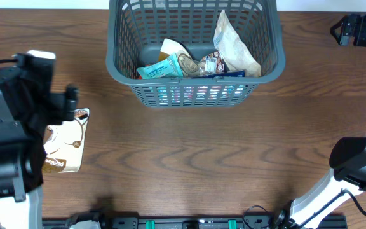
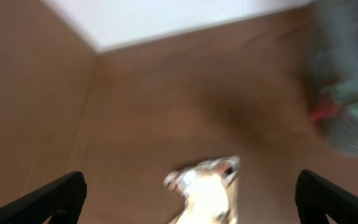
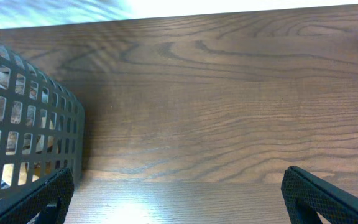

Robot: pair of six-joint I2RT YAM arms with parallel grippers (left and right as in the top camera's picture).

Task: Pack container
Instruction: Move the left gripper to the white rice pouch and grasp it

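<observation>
On the wooden worktop (image 1: 202, 165) the part-filled container (image 1: 196, 95) sits far centre, and my left tool (image 2: 191, 199) hangs spread apart over a loose snack packet (image 1: 65, 149), ready to collect it, while my right tool (image 3: 179, 199) waits, also apart.

Bare wood of the table (image 1: 196, 159) spans the middle of the overhead frame, open to passage. The container (image 1: 122, 70) blocks the upper centre with tall lattice walls; packets (image 1: 199, 63) fill part of its floor. At left, a tan packet (image 1: 65, 149) lies half under the left arm (image 1: 8, 140).
</observation>
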